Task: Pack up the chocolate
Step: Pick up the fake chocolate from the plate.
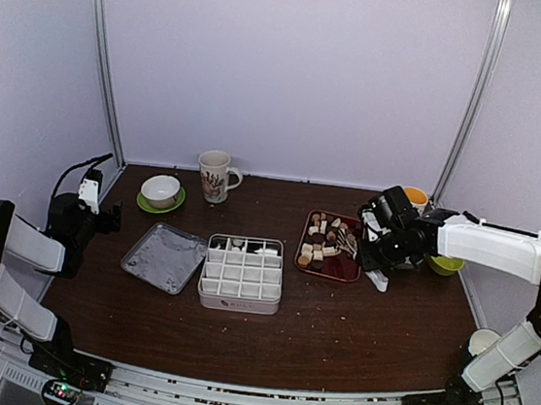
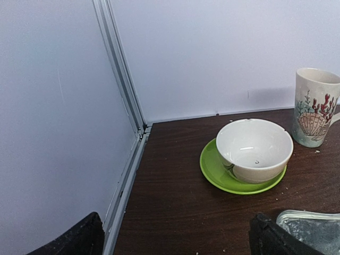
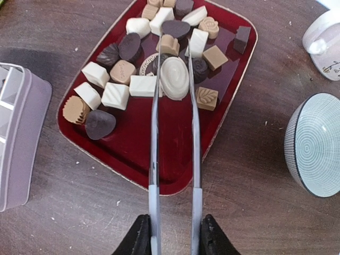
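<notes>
The chocolate (image 3: 130,85) is several dark, tan and white pieces lying on a red tray (image 3: 175,159), which sits right of centre (image 1: 346,270) in the top view. My right gripper (image 3: 173,234) is shut on white tongs (image 3: 154,133), near the tray's right edge (image 1: 370,256). The tongs' two arms reach over the tray and lie against either side of a white oval chocolate (image 3: 175,78). A white box (image 1: 242,273) with a grid of compartments stands at the table's centre. My left gripper (image 2: 175,239) is open and holds nothing, well above the table's far left (image 1: 91,192).
A white bowl (image 2: 255,149) on a green saucer (image 2: 212,170) and a shell-patterned mug (image 2: 316,106) stand at the back left. A silver lid (image 1: 164,257) lies left of the box. A striped bowl (image 3: 316,143) and a white cup (image 3: 324,42) sit right of the tray.
</notes>
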`<action>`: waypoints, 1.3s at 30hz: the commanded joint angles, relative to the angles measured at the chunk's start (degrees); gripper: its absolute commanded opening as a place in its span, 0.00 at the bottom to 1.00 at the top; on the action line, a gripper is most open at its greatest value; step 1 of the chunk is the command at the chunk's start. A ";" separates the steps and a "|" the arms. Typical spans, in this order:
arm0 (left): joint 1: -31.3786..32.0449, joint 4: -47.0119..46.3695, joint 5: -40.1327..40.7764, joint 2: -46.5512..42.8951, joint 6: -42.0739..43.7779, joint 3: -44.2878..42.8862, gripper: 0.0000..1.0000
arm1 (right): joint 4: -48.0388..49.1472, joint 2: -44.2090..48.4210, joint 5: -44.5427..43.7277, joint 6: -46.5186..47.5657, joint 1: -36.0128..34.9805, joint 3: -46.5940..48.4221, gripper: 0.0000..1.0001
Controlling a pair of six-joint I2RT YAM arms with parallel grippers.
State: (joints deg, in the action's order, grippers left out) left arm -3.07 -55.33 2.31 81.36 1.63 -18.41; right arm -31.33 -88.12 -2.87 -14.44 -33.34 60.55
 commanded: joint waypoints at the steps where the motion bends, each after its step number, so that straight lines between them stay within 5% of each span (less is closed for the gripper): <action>1: -0.44 -1.44 -0.64 0.26 0.22 -1.10 0.98 | 2.99 6.13 1.17 1.87 0.13 -1.95 0.24; 39: -0.43 -1.44 -0.62 0.29 0.22 -1.10 0.98 | 10.91 15.93 14.50 5.47 -8.14 -3.14 0.22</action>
State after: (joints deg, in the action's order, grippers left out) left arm -3.07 -55.33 2.31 81.36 1.61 -18.41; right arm -23.09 -74.13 10.79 -9.58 -41.01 56.07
